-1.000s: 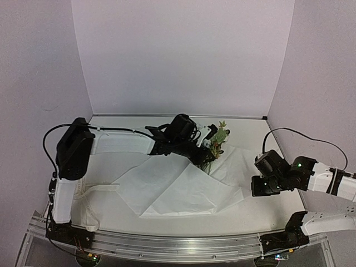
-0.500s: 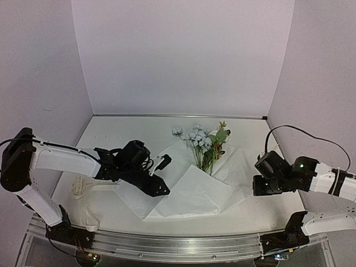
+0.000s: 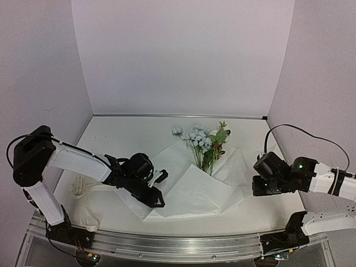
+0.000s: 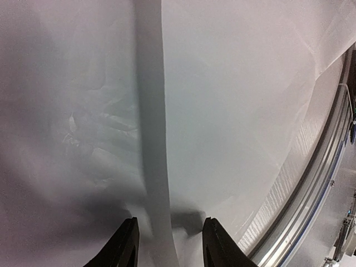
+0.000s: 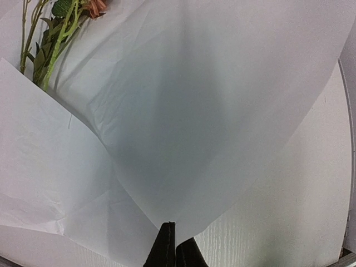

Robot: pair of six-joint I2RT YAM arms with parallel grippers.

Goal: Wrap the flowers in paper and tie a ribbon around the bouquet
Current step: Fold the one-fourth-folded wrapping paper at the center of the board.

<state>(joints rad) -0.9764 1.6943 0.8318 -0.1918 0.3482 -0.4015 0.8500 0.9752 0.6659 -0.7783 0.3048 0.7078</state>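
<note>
Our left gripper [image 4: 170, 223] stands released, jaws astride a raised fold of the large, thin white paper sheet [image 4: 233, 100]. Our right gripper [image 5: 175, 233] is clenched at the sheet's four-o'clock corner. The pale blue-white flowers on green stems [image 3: 201, 140] lie at its twelve o'clock. Bare white tabletop [image 3: 125, 130] spreads toward ten o'clock.

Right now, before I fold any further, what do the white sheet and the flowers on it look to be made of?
The sheet: thin matte paper, judging by its sharp creases and fine crinkles. The flowers: probably artificial, fabric blooms on plastic stems, going by the even pale blue heads and stiff green stalks; the look leaves that open.
</note>
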